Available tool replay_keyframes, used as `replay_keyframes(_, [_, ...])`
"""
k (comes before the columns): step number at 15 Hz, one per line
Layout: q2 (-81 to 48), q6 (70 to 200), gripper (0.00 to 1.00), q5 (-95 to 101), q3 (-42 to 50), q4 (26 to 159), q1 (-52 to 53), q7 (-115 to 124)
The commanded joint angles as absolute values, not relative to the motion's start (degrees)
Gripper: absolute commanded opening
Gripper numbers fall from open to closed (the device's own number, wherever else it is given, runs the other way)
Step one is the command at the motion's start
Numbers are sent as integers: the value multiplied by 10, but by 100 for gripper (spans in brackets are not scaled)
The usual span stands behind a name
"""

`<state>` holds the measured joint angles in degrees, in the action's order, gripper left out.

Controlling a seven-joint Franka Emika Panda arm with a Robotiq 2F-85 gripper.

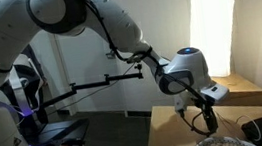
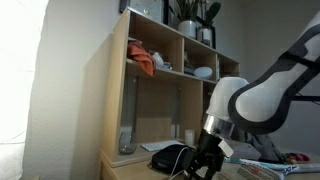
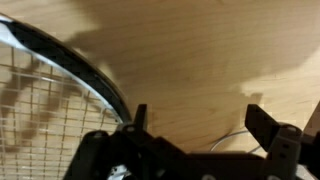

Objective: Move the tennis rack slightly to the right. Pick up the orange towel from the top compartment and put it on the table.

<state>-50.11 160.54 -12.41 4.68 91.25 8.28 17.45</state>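
So the biggest thing here is the wooden shelf unit standing on the far edge of the table, and then there's the white Panda arm bent way down over the tabletop. The tennis racket lies flat on the table, and in the wrist view its dark-and-white rim curves across the left side with bare wood to the right of it. The orange towel is up in the shelf's top row, left-end compartment, bunched at the front edge. The claw hangs low right beside the racket's rim, fingers spread wide with nothing in them, can't tell if one touches the frame
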Motion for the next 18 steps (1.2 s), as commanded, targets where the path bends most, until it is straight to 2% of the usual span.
replay_keyframes(1, [-519,1578,100,-122,29,879,63,183])
replay_keyframes(18, [-565,1546,100,-121,48,817,58,229])
